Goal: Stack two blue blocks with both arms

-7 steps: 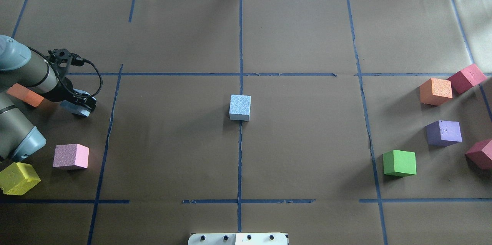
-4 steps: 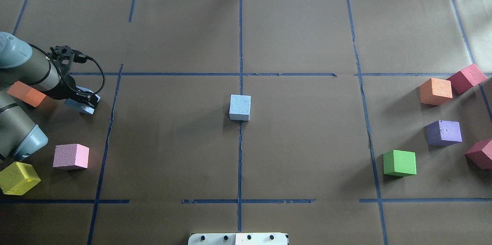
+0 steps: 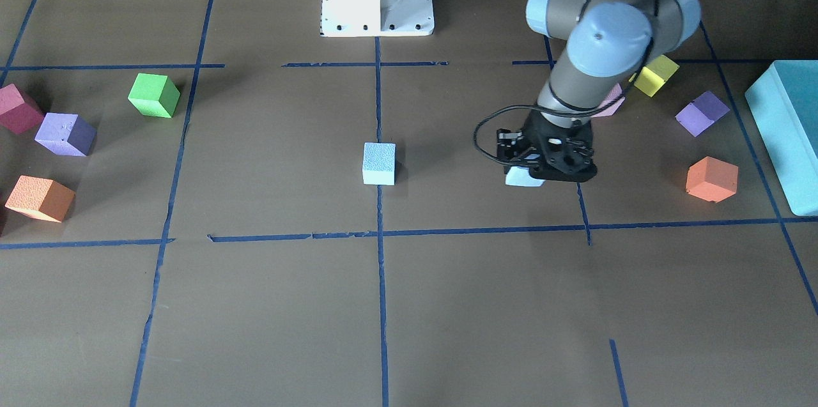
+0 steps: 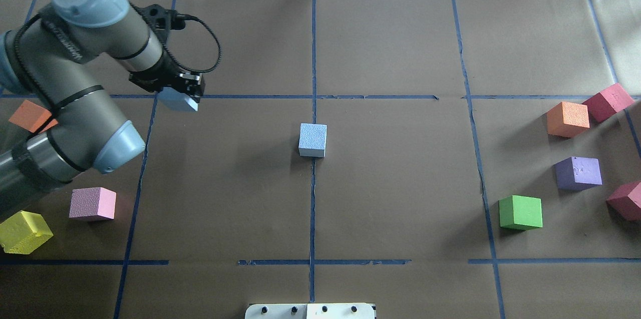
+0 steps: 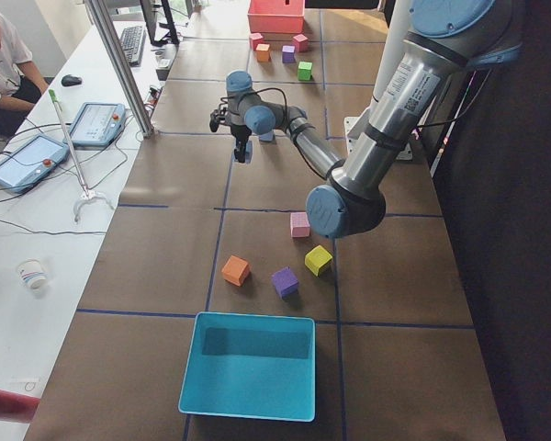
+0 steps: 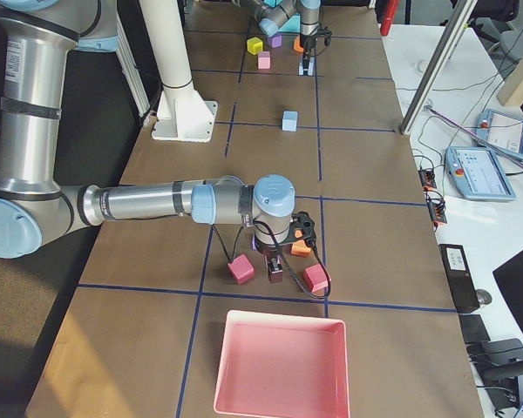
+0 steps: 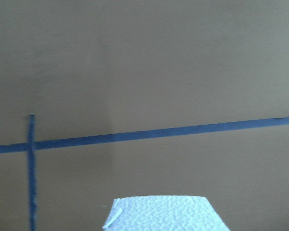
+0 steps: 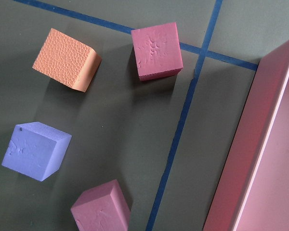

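Blue block, gripped by left end effector

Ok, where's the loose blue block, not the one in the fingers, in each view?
Exterior front-facing: centre, loose blue block on the middle tape line.
Overhead exterior: centre, same line.
Exterior left: far, top centre.
Exterior right: far, top centre.
Left wrist: not in it; that is the held blue block.
Right wrist: not in it.
Landmark: that tape line.

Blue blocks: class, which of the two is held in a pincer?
The blue block clamped in the left pincer; the other blue block sits alone on the centre tape line, touched by nothing.
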Controlling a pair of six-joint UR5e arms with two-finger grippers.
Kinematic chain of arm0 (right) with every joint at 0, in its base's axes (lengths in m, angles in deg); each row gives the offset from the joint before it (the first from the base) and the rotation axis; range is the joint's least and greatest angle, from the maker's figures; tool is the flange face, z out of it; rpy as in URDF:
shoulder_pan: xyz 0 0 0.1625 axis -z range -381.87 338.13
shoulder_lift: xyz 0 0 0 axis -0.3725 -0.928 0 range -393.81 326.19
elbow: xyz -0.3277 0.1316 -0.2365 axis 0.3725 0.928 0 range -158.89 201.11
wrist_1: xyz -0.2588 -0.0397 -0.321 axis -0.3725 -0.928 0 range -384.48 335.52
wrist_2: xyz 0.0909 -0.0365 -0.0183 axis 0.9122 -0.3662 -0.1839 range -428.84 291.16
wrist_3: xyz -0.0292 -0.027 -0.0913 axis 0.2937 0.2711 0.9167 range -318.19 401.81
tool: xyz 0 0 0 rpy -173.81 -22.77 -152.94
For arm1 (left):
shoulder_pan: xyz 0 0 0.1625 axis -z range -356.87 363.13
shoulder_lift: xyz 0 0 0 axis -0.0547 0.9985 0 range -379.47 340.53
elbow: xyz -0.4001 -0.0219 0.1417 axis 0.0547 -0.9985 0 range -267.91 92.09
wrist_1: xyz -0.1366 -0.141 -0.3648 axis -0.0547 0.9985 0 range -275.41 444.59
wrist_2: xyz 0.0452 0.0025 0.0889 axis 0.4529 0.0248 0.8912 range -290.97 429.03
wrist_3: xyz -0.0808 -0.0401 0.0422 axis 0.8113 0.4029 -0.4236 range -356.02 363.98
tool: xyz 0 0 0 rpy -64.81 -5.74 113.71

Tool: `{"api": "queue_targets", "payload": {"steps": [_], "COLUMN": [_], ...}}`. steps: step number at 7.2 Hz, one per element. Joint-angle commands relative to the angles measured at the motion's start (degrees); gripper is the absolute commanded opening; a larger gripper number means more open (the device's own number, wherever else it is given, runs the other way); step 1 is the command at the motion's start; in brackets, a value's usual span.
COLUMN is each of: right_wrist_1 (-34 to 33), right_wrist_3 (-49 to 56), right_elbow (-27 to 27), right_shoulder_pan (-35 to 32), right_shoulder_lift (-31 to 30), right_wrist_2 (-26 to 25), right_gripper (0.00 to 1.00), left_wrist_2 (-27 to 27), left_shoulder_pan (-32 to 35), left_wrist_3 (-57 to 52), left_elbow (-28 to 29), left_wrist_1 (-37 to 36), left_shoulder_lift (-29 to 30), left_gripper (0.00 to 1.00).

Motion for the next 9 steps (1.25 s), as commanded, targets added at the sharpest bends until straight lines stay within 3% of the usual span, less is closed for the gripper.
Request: {"api": "queue_targets", "payload": {"steps": [1,2,3,7,9], "right_wrist_1": [0.0,0.0,0.0,0.0,0.0], "right_wrist_3": [-0.03,-0.03,-0.03,0.06,-0.03], "right_elbow": [0.0,0.0,0.0,0.0,0.0], "right_shoulder_pan": [0.02,0.02,0.02,0.02,0.02], "right_shoulder_lift": [0.0,0.0,0.0,-0.09,-0.09], "right_wrist_2": [0.03,0.03,-0.05,0.03,0.03], "right_gripper": [1.0,1.0,1.0,1.0,1.0], "left_wrist_2": [4.95,8.36,8.74,11.21,11.12], "left_shoulder_pan": [-6.3,-9.11,-10.01,-13.97,-13.97], "left_wrist_3": [8.37,9.45,9.54,10.86,10.6], "left_elbow": [7.86,13.66,15.71,15.91,16.26], "left_wrist_1": [-1.9,-1.81,-1.81,-1.63,-1.55], "left_shoulder_lift": [12.54,17.46,18.82,18.48,18.83], "left_gripper": [0.3,0.31,0.32,0.37,0.52]}}
